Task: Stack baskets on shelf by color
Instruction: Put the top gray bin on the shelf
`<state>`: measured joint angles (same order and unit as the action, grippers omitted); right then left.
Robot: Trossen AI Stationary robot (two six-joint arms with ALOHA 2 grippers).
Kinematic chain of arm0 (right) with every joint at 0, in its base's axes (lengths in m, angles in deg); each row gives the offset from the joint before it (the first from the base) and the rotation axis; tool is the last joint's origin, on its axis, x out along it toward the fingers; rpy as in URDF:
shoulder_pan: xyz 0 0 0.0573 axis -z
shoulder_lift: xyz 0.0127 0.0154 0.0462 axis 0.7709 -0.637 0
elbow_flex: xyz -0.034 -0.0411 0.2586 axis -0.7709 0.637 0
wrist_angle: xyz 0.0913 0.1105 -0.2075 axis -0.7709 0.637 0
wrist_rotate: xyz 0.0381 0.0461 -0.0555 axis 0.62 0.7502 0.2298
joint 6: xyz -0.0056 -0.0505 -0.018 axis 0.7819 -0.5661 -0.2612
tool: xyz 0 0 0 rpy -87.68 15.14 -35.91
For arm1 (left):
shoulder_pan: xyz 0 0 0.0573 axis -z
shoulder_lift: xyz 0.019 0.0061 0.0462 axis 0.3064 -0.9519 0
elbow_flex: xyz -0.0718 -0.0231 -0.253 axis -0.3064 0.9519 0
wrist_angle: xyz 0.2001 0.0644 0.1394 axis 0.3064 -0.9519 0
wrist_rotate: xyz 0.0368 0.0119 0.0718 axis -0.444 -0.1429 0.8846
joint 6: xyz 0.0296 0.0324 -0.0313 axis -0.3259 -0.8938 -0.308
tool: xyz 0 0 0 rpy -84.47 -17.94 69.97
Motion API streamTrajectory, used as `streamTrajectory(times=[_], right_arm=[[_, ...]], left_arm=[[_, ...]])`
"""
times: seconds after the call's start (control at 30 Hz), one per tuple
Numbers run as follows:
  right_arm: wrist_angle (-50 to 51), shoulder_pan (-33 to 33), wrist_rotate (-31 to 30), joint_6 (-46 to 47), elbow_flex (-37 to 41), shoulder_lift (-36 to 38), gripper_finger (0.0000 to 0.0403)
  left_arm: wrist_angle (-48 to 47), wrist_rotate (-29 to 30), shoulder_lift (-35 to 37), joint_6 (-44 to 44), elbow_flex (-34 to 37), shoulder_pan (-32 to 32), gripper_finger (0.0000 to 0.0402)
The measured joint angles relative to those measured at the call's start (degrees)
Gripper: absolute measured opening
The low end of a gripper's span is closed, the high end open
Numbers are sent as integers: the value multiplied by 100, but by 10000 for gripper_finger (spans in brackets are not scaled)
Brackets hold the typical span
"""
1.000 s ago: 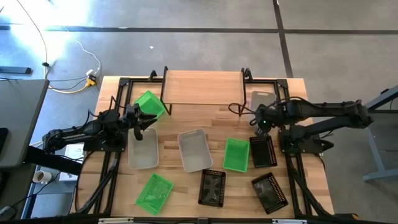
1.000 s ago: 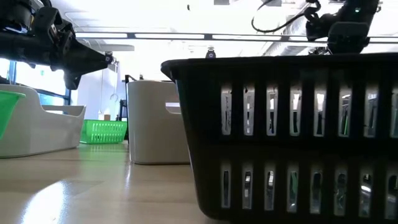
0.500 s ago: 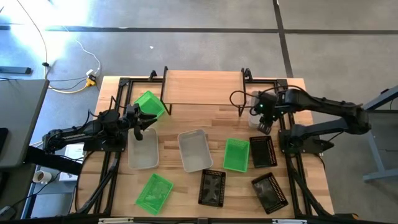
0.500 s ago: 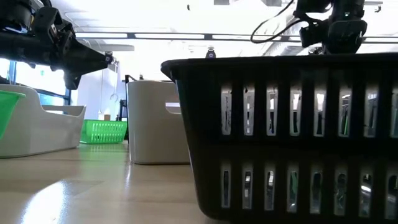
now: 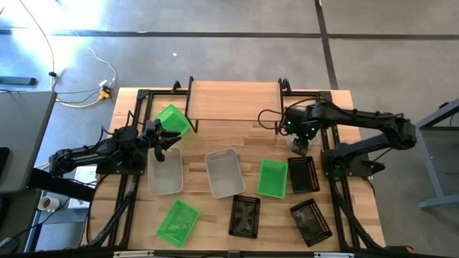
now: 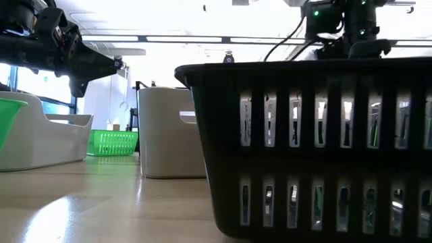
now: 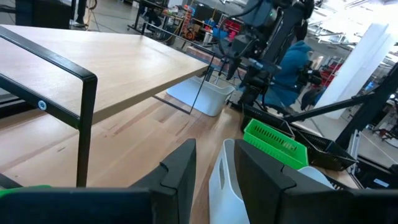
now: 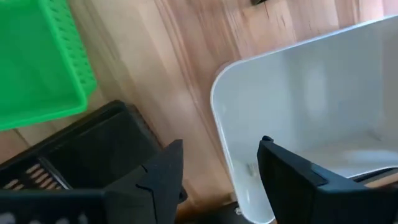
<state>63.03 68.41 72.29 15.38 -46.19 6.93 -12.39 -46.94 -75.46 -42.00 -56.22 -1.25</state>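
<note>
My left gripper (image 5: 161, 140) (image 7: 214, 149) is open. Its fingers point level in the air above the baskets, with nothing between them. My right gripper (image 5: 300, 140) (image 8: 221, 144) is open, pointing down over the near rim corner (image 8: 219, 106) of a pale grey basket (image 8: 305, 93) that rests on the table beside the shelf's right leg. One finger hangs over the basket's inside, the other outside. The shelf (image 5: 233, 100) stands at the far edge with nothing on it.
A green basket (image 5: 172, 119) lies tilted by the shelf's left leg. Mid-table lie a grey basket (image 5: 225, 173), a green one (image 5: 272, 178) and a black one (image 5: 303, 174). Near the front edge are a green basket (image 5: 177, 221) and two black ones (image 5: 245, 215) (image 5: 310, 221).
My right arm has swung its wrist toward the far edge and the table's left. The gripper has turned and tipped downward over the grey basket by the shelf's right leg. My left arm and all the baskets have stayed still.
</note>
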Motion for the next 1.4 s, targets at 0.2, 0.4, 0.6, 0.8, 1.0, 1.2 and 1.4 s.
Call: streamTrajectory(times=[0.2, 0.4, 0.6, 0.8, 1.0, 1.2, 1.4], right_arm=[[-16, -14, -62, -280, 0, -459, 184], [-61, -201, -58, -290, 0, -857, 183], [-64, -440, -159, -135, 0, -1191, 183], [-94, -489, -668, 166, 0, -1453, 183], [-143, -487, -682, 311, 0, -1708, 183], [-123, -492, -639, 375, 0, -2005, 164], [-68, -487, -637, 530, 0, -2081, 98]], left_arm=[[2, 0, -2, 0, 2, 0, 101], [2, 0, -2, 0, 0, 0, 101], [2, 0, -2, 0, 0, 2, 101], [0, 1, -1, 0, 0, 2, 101], [0, 2, -2, 0, 0, 2, 101], [0, 0, -2, -1, 1, 1, 101], [0, 0, -1, -1, 1, 0, 101]])
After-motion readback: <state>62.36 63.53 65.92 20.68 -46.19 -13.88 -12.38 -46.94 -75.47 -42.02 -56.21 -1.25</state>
